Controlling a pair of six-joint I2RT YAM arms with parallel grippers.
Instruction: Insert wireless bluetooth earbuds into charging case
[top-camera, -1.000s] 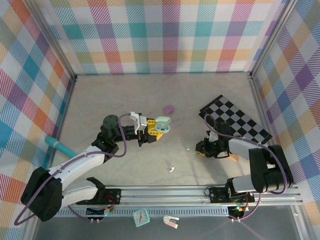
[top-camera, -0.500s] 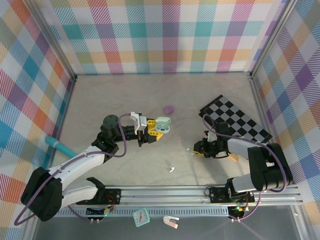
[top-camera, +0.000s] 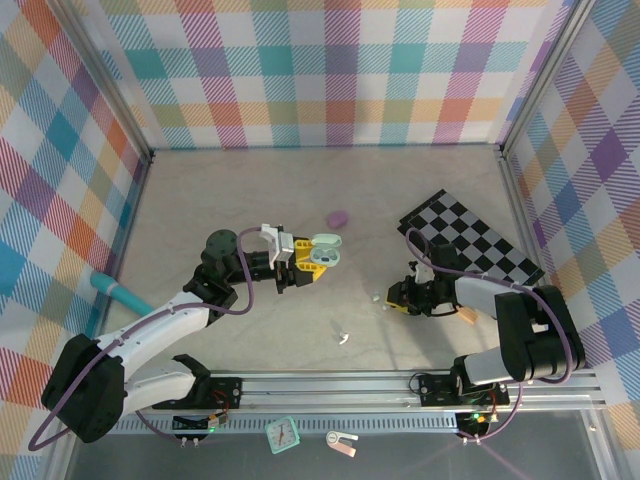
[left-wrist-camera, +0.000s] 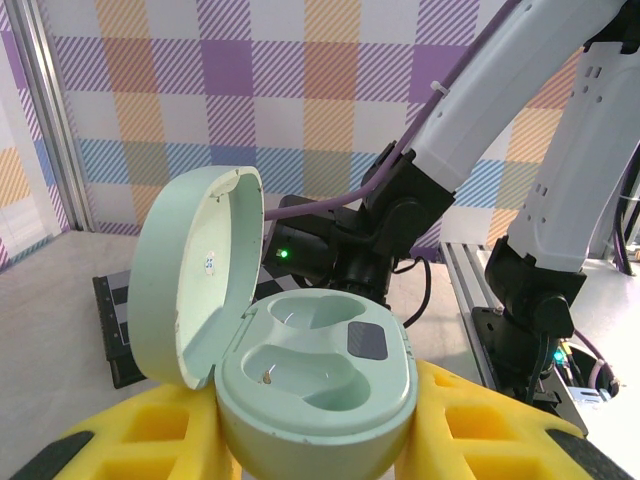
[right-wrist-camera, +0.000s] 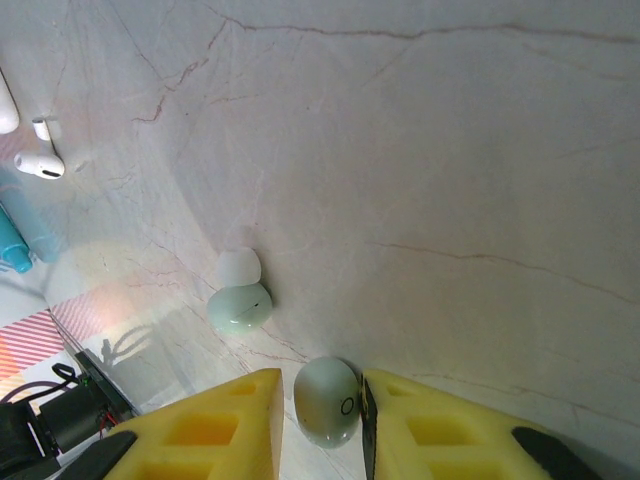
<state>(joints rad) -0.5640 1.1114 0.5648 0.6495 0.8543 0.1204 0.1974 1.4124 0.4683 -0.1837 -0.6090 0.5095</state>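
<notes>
Charging case (left-wrist-camera: 315, 400) clamped in left jaws; earbud (right-wrist-camera: 325, 400) between right jaws, grip unclear.

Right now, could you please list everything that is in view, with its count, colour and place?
charging case: one, mint green, lid open, wells empty, in the left gripper.
mint earbuds: two, mint green, one inside the right gripper, the other beside it on the table.
white earbud: one, white, stemmed, on the table.
purple piece: one, pale purple, mid-table.
checkerboard: one, black and white, far right.
teal tube: one, teal, left edge.
small items: two, teal and pale, nearest edge, unclear.
left gripper: one, yellow fingers, shut on the case.
right gripper: one, yellow fingers, flanking a bud.
</notes>
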